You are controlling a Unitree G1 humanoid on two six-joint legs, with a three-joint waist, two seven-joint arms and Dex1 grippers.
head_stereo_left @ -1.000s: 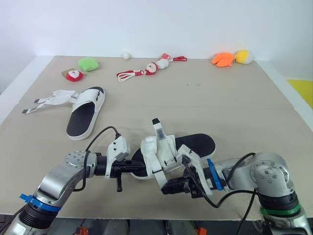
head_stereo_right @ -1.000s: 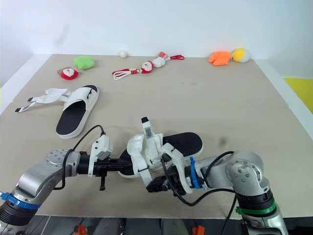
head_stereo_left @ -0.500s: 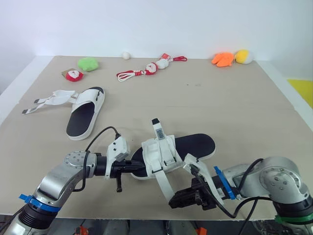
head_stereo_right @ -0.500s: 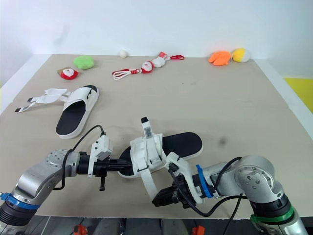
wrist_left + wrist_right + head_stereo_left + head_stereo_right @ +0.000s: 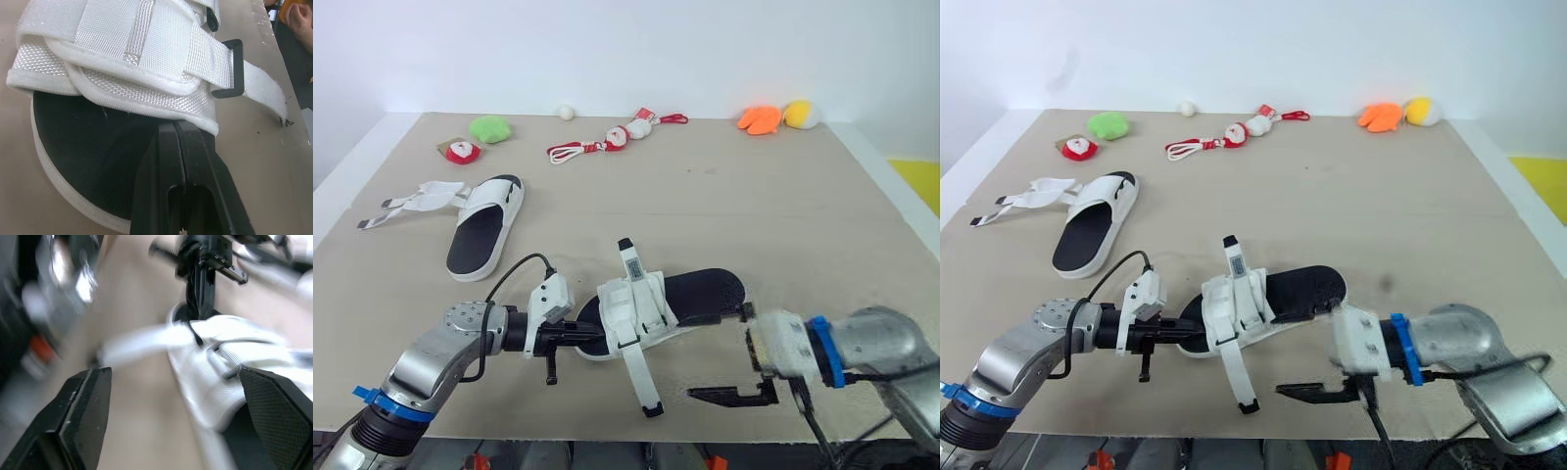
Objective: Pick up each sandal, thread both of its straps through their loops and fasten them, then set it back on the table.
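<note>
The near sandal (image 5: 690,294), black sole with white straps, lies in the middle of the table. My left gripper (image 5: 584,336) is shut on its toe end, fingertips (image 5: 172,128) at the rim of the white upper. One strap (image 5: 639,374) trails loose toward the table's front edge; the other (image 5: 628,262) sticks up toward the far side. My right gripper (image 5: 737,354) stands open to the right of the sandal, holding nothing, its fingers (image 5: 83,416) spread wide. A second sandal (image 5: 484,235) lies at the left with its straps (image 5: 411,203) unfastened and spread out.
Along the far edge sit a green plush (image 5: 490,127), a red and white toy (image 5: 460,150), corded santa toys (image 5: 607,140), a small white ball (image 5: 567,112), and orange (image 5: 760,118) and yellow (image 5: 801,114) plushes. A person's hand (image 5: 298,17) shows beyond the table.
My right gripper has let go of the near sandal's strap, opened wide and pulled back to the right. The strap now lies loose toward the front edge. The left gripper has not moved.
</note>
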